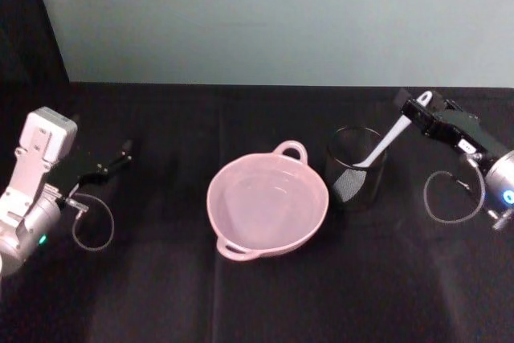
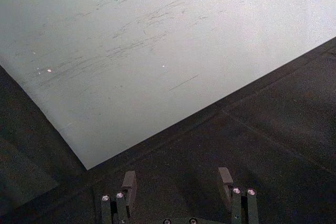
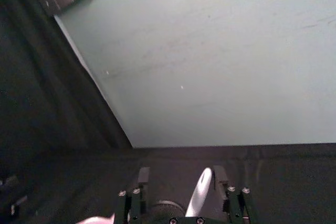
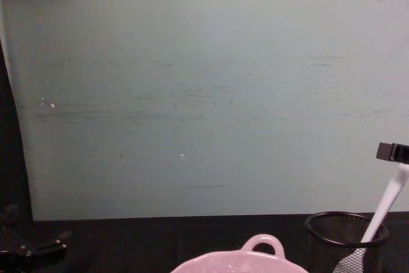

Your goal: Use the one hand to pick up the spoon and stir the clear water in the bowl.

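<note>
right hand (image 1: 421,107) opening around spoon (image 1: 384,144) handle above mesh cup (image 1: 356,168); left gripper (image 1: 122,153) spread, idle at table edge

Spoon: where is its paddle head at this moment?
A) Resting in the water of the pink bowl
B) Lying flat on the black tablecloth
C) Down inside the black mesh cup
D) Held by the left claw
C: the spoon leans in the black mesh cup with its head at the bottom, while the right claw is at its handle end; the pink bowl beside the cup holds no utensil.
</note>
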You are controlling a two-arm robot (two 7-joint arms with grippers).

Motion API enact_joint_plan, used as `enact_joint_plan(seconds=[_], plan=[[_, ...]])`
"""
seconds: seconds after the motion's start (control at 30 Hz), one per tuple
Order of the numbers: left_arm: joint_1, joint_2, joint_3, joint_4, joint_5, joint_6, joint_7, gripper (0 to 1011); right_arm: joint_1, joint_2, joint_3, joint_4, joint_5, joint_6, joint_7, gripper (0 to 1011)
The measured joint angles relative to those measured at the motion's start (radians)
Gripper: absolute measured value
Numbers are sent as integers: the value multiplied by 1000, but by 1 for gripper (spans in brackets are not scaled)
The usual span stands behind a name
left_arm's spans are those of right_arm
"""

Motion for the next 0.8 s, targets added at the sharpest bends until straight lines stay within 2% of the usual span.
enact_joint_plan(seconds=[0.07, 0.13, 0.17, 0.23, 0.33, 0.57, 0.8], plan=[[0, 0, 0, 0, 0, 0, 0, 1011, -8, 25, 1, -28, -2, 32, -14, 814], [0, 0, 0, 0, 0, 0, 0, 1011, -14, 43, 1, -49, -5, 53, -23, 841], [0, 0, 0, 0, 0, 0, 0, 1011, -17, 52, 2, -59, -6, 63, -29, 901], [0, 0, 0, 0, 0, 0, 0, 1011, -32, 85, 7, -99, -9, 95, -46, 950], [0, 0, 0, 0, 0, 0, 0, 1011, -46, 107, 13, -127, -10, 116, -57, 998], [0, 0, 0, 0, 0, 0, 0, 1011, -108, 176, 36, -215, -8, 177, -94, 1004], [0, 0, 0, 0, 0, 0, 0, 1011, -156, 223, 43, -249, -20, 230, -133, 1004]])
